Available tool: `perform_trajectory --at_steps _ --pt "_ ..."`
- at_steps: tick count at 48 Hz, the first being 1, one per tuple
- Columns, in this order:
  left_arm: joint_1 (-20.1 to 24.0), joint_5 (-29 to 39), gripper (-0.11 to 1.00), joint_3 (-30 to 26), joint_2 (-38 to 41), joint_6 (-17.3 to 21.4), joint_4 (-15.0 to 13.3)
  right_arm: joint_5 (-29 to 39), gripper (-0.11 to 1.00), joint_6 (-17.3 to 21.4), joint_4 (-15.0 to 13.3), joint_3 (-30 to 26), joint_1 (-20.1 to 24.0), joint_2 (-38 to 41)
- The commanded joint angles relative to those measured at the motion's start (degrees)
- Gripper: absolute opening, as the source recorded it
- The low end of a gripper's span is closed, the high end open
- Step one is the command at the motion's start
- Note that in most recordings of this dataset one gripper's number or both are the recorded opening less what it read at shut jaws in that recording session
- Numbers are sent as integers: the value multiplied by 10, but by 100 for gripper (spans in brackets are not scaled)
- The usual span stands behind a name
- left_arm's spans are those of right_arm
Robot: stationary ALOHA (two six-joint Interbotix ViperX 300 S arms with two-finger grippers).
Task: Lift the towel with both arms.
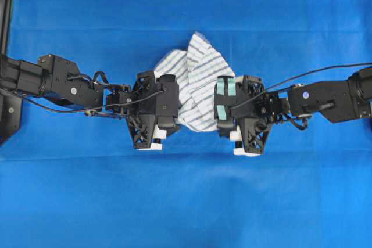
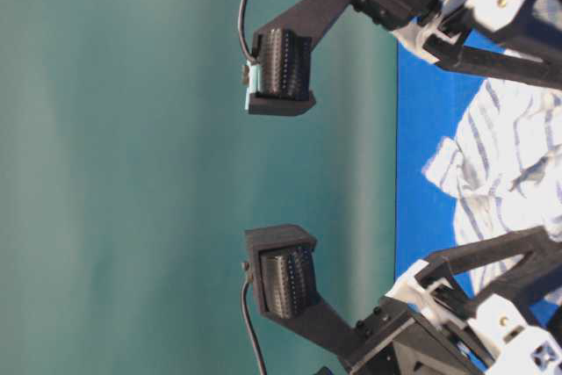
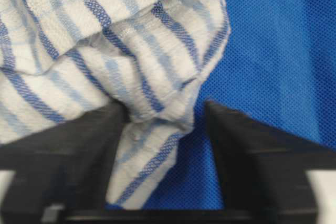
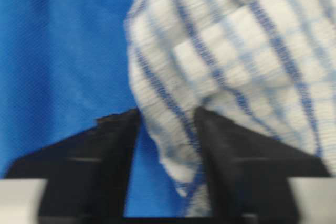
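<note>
We count one towel (image 1: 197, 82), crumpled on one blue tablecloth (image 1: 186, 201). Two arms: one left of the towel (image 1: 64, 82), one right of the towel (image 1: 331, 100). Two grippers, left gripper (image 3: 163, 129) and right gripper (image 4: 167, 129), one at each side of the towel, two fingers apiece, so four fingers. Two cables, one along each arm: left cable (image 1: 58, 108), right cable (image 1: 325, 71).
</note>
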Motion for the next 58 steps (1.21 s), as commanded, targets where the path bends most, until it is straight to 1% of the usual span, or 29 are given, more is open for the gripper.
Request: perform_trajectory --at_steps 1,3,4,6,7,8,13,22,30,35,43,51,58 --pt "0 -3 41 -8 -6 0 0 -5 42 1 -1 -4 -10 -8" --pt "0 -3 29 -8 -7 0 -1 -4 30 1 -1 -4 -13 -8" --pt "1 -3 24 -8 -7 0 0 -5 21 1 0 -4 -14 -8" --pt "1 -2 14 -7 -8 1 -1 -5 9 1 0 -4 -16 -9" --pt "1 -2 10 -6 -9 1 -1 -5 5 1 -1 -4 -17 -9" --pt "0 -1 7 -6 -9 1 -1 -5 2 1 -1 -4 -18 -9" --pt "3 4 6 -10 -16 1 -1 -6 2 1 -1 -8 -18 -9" --pt "3 40 6 -14 -51 0 0 -6 2 4 3 -14 -18 -20" --pt "3 93 6 -18 -105 -1 -1 5 2 4 11 -22 -18 -64" --pt "3 136 6 -25 -151 1 -1 32 2 4 11 -34 -18 -104" --pt "3 198 6 -37 -214 2 -1 93 2 3 8 -67 -19 -167" --pt "7 249 6 -50 -287 4 -1 147 2 2 6 -113 -25 -207" --pt "14 287 6 -63 -342 4 0 196 2 -3 -3 -163 -30 -231"
